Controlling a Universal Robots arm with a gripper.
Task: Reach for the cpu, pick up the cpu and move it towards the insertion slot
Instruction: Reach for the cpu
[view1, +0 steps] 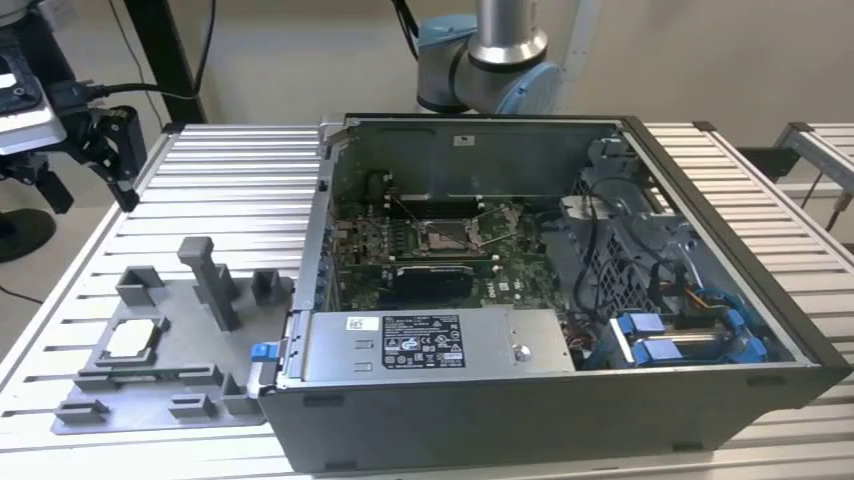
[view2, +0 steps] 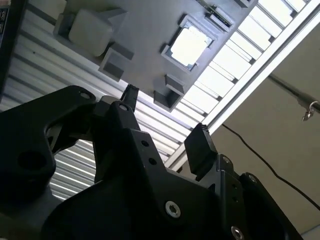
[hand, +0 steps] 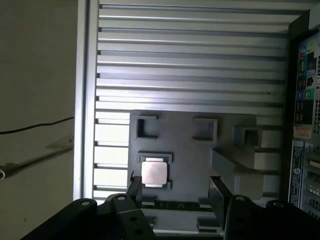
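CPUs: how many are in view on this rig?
1. The cpu lies in the grey fixture, at the exterior view's left of the case; the insertion slot looks empty.

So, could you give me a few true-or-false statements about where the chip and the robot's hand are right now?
1. The cpu lies in the grey fixture plate on the table. True.
2. The hand is gripping the cpu. False: it is open and empty, apart from the cpu.
3. The computer case is closed up. False: it is open, showing the insertion slot on the green board.
4. The insertion slot sits inside the case, away from the fixture plate. True.
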